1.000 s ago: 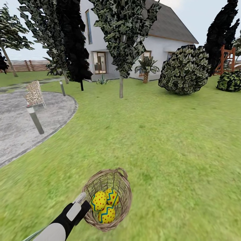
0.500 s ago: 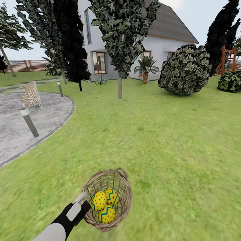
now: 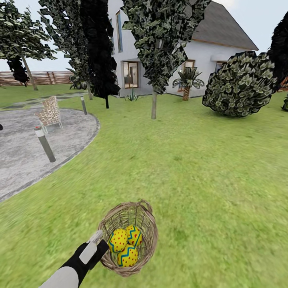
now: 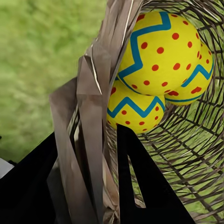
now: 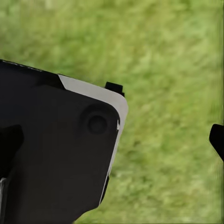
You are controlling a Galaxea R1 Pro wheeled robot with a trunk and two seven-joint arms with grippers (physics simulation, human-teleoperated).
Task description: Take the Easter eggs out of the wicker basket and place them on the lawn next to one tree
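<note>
The wicker basket [image 3: 132,224] hangs tilted above the lawn [image 3: 192,168], and my left gripper [image 3: 98,240] is shut on its near rim. Inside it lie the three Easter eggs, yellow with red dots and blue zigzags: one [image 3: 117,240], a second [image 3: 134,235] and a third [image 3: 128,256]. In the left wrist view the dark fingers [image 4: 140,186] clamp the woven rim [image 4: 88,140], with the eggs [image 4: 158,51] just beyond. A tree with a pale straight trunk [image 3: 154,105] stands well ahead on the grass. My right gripper [image 5: 113,142] is open over grass, beside a dark part of the robot.
A grey round patio [image 3: 24,148] lies ahead to the left, with a bollard [image 3: 45,144] and a woven chair [image 3: 50,114]. A black-trunked tree [image 3: 98,48], a big bush [image 3: 242,86], a small palm [image 3: 187,82] and the white house [image 3: 208,56] stand farther back. Open grass stretches ahead and right.
The whole picture has shifted right, so the camera has turned left. The basket, eggs and left gripper keep the same place in the view.
</note>
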